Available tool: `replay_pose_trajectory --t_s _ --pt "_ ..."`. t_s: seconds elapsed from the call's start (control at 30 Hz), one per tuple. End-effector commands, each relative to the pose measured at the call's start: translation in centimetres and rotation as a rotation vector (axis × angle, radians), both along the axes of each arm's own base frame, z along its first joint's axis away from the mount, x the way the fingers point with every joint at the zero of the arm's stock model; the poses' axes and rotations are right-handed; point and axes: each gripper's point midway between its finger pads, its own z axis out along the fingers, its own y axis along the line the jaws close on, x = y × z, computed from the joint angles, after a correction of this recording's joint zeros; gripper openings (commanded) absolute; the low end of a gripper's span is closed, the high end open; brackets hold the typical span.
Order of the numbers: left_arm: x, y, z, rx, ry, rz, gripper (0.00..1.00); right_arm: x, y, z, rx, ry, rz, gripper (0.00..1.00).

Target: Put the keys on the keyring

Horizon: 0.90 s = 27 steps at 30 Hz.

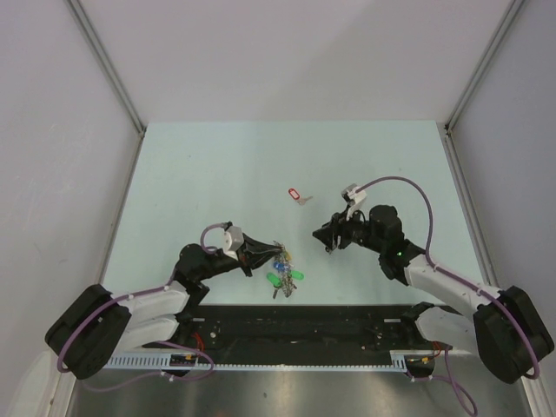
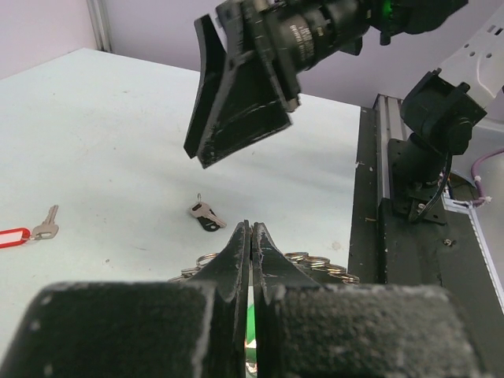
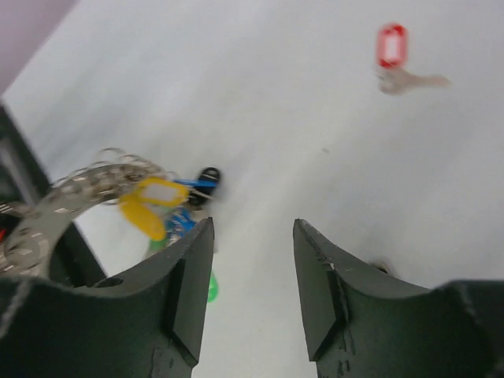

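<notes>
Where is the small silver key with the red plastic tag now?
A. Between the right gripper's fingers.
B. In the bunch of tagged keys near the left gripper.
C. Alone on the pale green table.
C: the red-tagged silver key lies by itself on the pale green table, apart from the bunch of tagged keys.

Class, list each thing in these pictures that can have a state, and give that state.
left claw, shut, apparently pinching the keyring
right claw, open and empty
keyring, carries tagged keys
red-tagged key, loose on the table, off the keyring
black-tagged key, loose on the table, near the keyring
</notes>
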Motion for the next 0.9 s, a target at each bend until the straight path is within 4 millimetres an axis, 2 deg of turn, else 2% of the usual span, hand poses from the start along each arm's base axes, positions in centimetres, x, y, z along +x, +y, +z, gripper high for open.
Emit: replay_pose_trajectory --t_s 0.0,0.17,0.33,0.7,0.87 --pt "0.0 0.2 2.7 -0.08 -0.077 0.007 0.0 -3.5 4.2 4.0 0.101 -0.223 0.307 0.51" --pt "-0.1 0.2 2.8 -0.085 -0.078 0.003 0.0 -6.6 6.5 4.2 0.145 -0.252 0.518 0.52" --pt "-0.2 0.1 2.9 -0.089 -0.081 -0.008 0.0 -8.3 8.0 5.4 0.169 -0.297 0.65 0.52" --pt "-0.4 0.0 3.0 -0.097 -0.078 -0.023 0.0 -8.1 9.7 6.1 0.159 -0.323 0.726 0.47" --pt "-0.5 -0.1 3.1 -0.099 -0.078 -0.032 0.0 -8.0 10.0 6.1 0.154 -0.32 0.738 0.41"
